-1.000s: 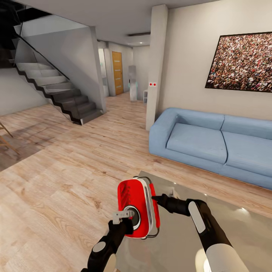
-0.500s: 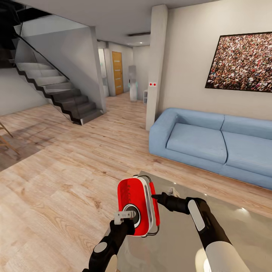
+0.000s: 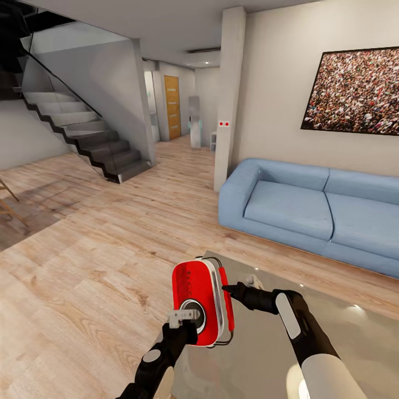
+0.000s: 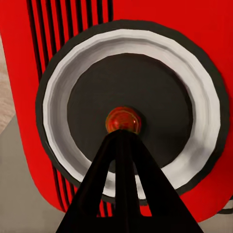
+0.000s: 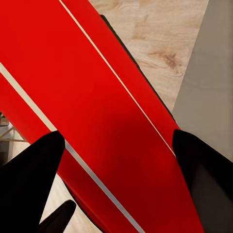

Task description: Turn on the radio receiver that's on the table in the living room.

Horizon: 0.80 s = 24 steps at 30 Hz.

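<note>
The radio receiver (image 3: 202,303) is held in the air on its side over the left edge of the glossy counter (image 3: 332,327), its dial face turned toward the robot, with the light-blue sofa (image 3: 310,208) across the floor on the far right under the framed crowd picture (image 3: 354,91). The stairs (image 3: 83,138) climb away on the far left.

The right hand (image 3: 226,289) comes in from the right and meets the radio's white-trimmed side and red handle. In the right wrist view its two dark fingers (image 5: 29,174) stand spread, one on each side of the red body, so it looks to be gripping the radio and holding it. My reading is that it holds the small set up off the counter so the left hand can push on the front.

The left hand (image 3: 182,317) reaches up from below to the round dial (image 4: 128,109). In the left wrist view its fingers (image 4: 121,194) are pressed together into a single point, the tip resting right at the small red knob (image 4: 124,120) in the dial's centre. That narrow tip suits poking a small button, which is probably the power switch. Whether it has actually clicked on I cannot tell.
</note>
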Motion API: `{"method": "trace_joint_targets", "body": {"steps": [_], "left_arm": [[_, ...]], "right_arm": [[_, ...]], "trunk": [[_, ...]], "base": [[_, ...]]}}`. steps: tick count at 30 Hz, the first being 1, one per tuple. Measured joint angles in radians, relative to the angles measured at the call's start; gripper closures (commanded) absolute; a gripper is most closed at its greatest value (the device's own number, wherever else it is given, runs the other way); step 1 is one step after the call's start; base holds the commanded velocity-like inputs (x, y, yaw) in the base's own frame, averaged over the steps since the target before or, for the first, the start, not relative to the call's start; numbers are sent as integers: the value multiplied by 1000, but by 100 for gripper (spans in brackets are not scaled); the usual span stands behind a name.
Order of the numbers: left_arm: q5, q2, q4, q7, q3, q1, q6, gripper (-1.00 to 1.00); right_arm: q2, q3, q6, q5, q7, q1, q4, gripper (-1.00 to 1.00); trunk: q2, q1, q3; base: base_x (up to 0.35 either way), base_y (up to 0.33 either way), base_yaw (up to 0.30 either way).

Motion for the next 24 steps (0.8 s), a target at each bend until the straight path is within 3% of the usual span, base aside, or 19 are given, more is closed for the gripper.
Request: {"method": "trace_joint_targets", "body": {"steps": [14, 24], "left_arm": [[0, 0, -48, 2, -1, 0, 1, 100], [-1, 0, -110, 3, -3, 0, 3, 100]], "right_arm": [[0, 1, 0, 2, 0, 0, 9, 100], [-4, 0, -9, 6, -48, -27, 9, 100]], "trunk": [[0, 0, 0], [0, 0, 0]], "base": [[0, 0, 0], [0, 0, 0]]}}
